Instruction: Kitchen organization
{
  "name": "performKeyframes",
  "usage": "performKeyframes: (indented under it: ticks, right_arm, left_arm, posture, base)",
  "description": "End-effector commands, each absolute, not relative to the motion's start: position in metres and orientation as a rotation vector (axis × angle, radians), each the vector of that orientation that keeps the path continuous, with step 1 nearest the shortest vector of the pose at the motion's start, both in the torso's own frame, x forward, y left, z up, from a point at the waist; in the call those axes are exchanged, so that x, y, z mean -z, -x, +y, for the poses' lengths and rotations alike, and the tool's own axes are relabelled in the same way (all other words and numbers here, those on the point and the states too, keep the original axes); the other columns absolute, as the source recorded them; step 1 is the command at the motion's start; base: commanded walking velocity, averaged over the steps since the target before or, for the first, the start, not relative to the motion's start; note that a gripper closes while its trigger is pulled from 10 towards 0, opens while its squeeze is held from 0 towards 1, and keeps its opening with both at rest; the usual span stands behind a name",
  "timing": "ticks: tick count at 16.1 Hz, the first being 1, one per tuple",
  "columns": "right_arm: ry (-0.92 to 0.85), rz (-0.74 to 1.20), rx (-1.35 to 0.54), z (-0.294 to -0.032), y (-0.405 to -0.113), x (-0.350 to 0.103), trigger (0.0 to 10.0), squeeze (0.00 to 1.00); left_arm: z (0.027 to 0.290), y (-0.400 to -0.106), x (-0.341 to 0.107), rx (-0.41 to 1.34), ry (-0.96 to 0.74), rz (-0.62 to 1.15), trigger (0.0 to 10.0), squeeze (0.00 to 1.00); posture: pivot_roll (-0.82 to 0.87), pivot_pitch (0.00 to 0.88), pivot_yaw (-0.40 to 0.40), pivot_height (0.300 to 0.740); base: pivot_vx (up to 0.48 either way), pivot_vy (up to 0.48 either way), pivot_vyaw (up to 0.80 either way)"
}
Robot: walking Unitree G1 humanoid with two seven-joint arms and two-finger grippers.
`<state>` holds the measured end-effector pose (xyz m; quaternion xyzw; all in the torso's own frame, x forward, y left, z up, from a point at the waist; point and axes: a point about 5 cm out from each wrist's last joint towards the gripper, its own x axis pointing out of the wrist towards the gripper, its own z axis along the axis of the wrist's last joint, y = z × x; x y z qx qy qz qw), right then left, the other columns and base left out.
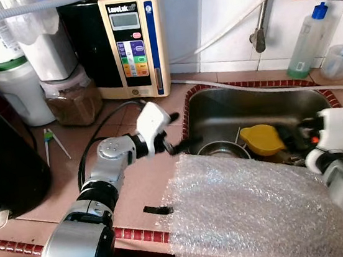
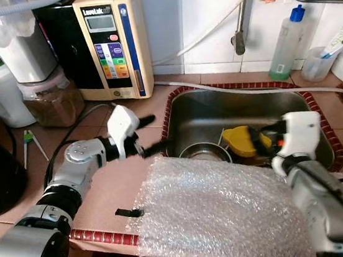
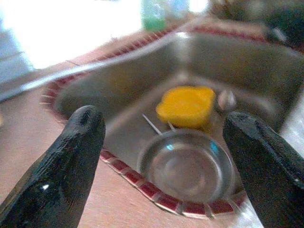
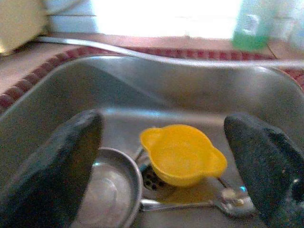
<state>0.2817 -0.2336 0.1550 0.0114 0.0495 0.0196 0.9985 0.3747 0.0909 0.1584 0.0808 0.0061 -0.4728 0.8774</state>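
Both hands hover spread wide, empty: left hand (image 1: pixel 182 141) at the sink (image 1: pixel 215 101) rim, right hand (image 4: pixel 166 161) just before the yellow bowl (image 4: pixel 183 154), steel bowl (image 3: pixel 187 166) beside.

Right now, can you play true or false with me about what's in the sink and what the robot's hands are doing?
1. A yellow bowl sits inside the sink. True.
2. The left gripper is clamped shut on a spoon. False: its fingers are spread open, holding nothing, by the sink's left rim.
3. A sheet of bubble wrap lies over the front edge of the counter and sink. True.
4. The round metal bowl is on top of the yellow bowl. False: it rests on the sink bottom beside it.
5. The right gripper is open, pointing at the yellow bowl. True.
6. The bottle with the blue cap lies tipped over in the sink. False: it stands upright on the counter behind the sink.
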Motion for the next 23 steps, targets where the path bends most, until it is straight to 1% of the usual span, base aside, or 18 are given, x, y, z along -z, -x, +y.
performKeyframes:
  ticks: [1,2,4,6,8,9,10,11,12,13,16,17,18,20,22,23]
  right_arm:
    - [0.009,0.062,-0.092,-0.225,-0.279,-0.160,10.0,1.00]
    - [0.044,0.023,-0.142,-0.216,-0.275,-0.165,10.0,1.00]
    - [0.083,-0.002,-0.192,-0.206,-0.269,-0.168,10.0,1.00]
    - [0.127,-0.040,-0.199,-0.199,-0.263,-0.173,10.0,1.00]
    - [0.139,-0.076,-0.183,-0.196,-0.255,-0.177,10.0,1.00]
    - [0.147,-0.082,-0.180,-0.197,-0.251,-0.178,10.0,0.87]
    - [0.158,-0.087,-0.180,-0.199,-0.247,-0.180,10.0,0.25]
    - [0.157,-0.090,-0.170,-0.201,-0.244,-0.182,10.0,0.00]
    - [0.128,-0.084,-0.143,-0.204,-0.243,-0.182,10.0,0.00]
    - [0.119,-0.080,-0.129,-0.205,-0.242,-0.182,10.0,0.00]
    - [0.107,-0.075,-0.110,-0.202,-0.239,-0.179,10.0,0.00]
    - [0.100,-0.068,-0.136,-0.197,-0.239,-0.179,10.0,0.00]
    - [0.111,-0.072,-0.165,-0.190,-0.240,-0.180,10.0,0.00]
    - [0.118,-0.085,-0.173,-0.186,-0.242,-0.182,10.0,0.00]
    - [0.129,-0.107,-0.155,-0.186,-0.242,-0.184,10.0,0.00]
    - [0.114,-0.120,-0.129,-0.186,-0.243,-0.186,10.0,0.00]
  left_arm:
    - [0.095,-0.377,-0.159,0.918,-0.122,-0.002,10.0,1.00]
    - [0.097,-0.379,-0.161,0.856,-0.107,-0.016,10.0,1.00]
    - [0.098,-0.380,-0.161,0.804,-0.060,-0.031,10.0,1.00]
    - [0.107,-0.385,-0.164,0.644,0.003,-0.062,10.0,1.00]
    - [0.122,-0.385,-0.165,0.502,0.026,-0.110,10.0,1.00]
    - [0.130,-0.383,-0.164,0.474,0.004,-0.134,10.0,1.00]
    - [0.137,-0.380,-0.161,0.449,-0.023,-0.137,10.0,1.00]
    - [0.142,-0.378,-0.160,0.433,-0.039,-0.133,10.0,1.00]
    - [0.146,-0.377,-0.162,0.397,-0.106,-0.150,10.0,0.55]
    - [0.149,-0.376,-0.166,0.351,-0.152,-0.165,10.0,0.00]
    - [0.147,-0.372,-0.181,0.342,-0.165,-0.218,10.0,0.00]
    - [0.146,-0.371,-0.185,0.377,-0.154,-0.228,10.0,0.00]
    - [0.141,-0.368,-0.183,0.444,-0.127,-0.198,10.0,0.00]
    - [0.134,-0.357,-0.177,0.509,-0.144,-0.188,10.0,0.00]
    - [0.129,-0.347,-0.172,0.530,-0.186,-0.203,10.0,0.00]
    - [0.130,-0.345,-0.167,0.492,-0.169,-0.182,10.0,0.00]
  posture:
    - [-0.02,0.028,0.049,0.740]
    - [-0.01,0.027,0.048,0.740]
    - [-0.01,0.022,0.050,0.740]
    - [-0.01,0.017,0.047,0.740]
    - [-0.01,0.004,0.046,0.740]
    - [-0.01,0.000,0.047,0.740]
    - [0.00,0.000,0.049,0.740]
    - [0.00,0.000,0.050,0.740]
    - [-0.01,0.000,0.058,0.740]
    - [-0.01,0.000,0.061,0.740]
    - [0.00,0.000,0.050,0.740]
    - [0.01,0.000,0.046,0.740]
    - [0.01,0.000,0.042,0.740]
    - [0.02,0.000,0.034,0.740]
    - [0.02,0.000,0.032,0.740]
    - [0.02,0.000,0.033,0.740]
  base:
    - [0.000,0.000,0.00]
    - [0.000,0.000,0.00]
    - [0.000,0.000,0.00]
    - [0.000,0.000,0.00]
    - [0.000,0.000,0.00]
    - [0.000,0.000,0.00]
    - [0.000,0.000,0.00]
    - [0.000,0.000,0.00]
    - [0.000,0.000,0.00]
    - [0.000,0.000,0.00]
    - [0.000,0.000,0.00]
    - [0.000,0.000,0.00]
    - [0.000,0.000,0.00]
    - [0.000,0.000,0.00]
    - [0.000,0.000,0.00]
    - [0.000,0.000,0.00]
